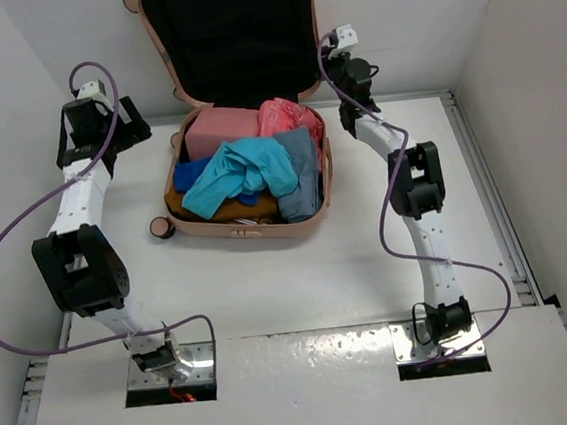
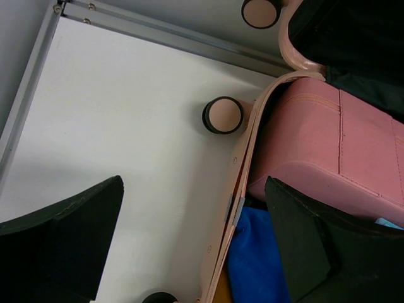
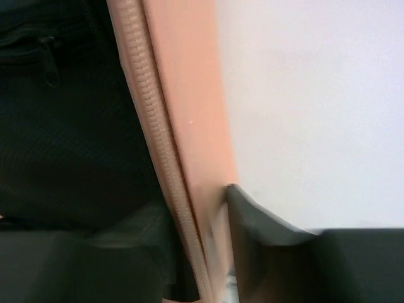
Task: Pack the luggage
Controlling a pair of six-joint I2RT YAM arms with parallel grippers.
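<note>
Right claw blurred astride luggage lid rim, grip unclear

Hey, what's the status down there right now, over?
Left tool open over the rim of the salmon-pink hard-shell suitcase. Right tool straddles edge of upright lid, grip unclear. Suitcase full; heaped teal cloth may hinder closing.

Free table around heaped luggage
</note>
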